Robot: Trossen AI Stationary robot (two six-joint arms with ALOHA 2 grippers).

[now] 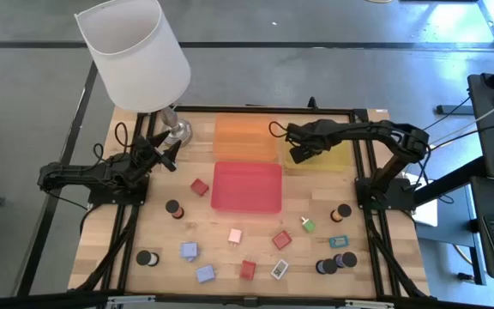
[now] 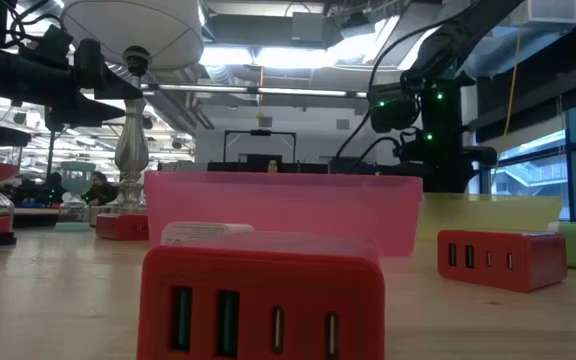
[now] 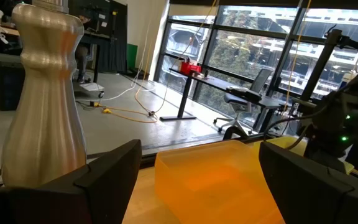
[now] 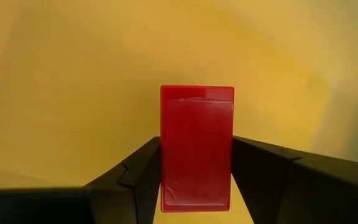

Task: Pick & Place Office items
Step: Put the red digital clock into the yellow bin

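Observation:
My right gripper hangs over the yellow tray at the table's far right, shut on a small flat red rectangle. In the right wrist view the yellow tray floor fills the background behind the rectangle. My left gripper waits open at the far left, level, beside the lamp's silver base. Many office items lie on the near half of the table: a red block, a black cylinder, a pink block and a green piece. My right gripper pinches the red rectangle between its two fingers, one finger on each long edge. The fingers slant steeply down from above and lie along the rectangle. Its far end sticks out past the fingertips, over the yellow tray; whether it touches the tray floor I cannot tell.
An orange tray lies left of the yellow one and a red tray in front of it. The white-shaded lamp stands at the far left corner. In the low view, red blocks with ports sit close by.

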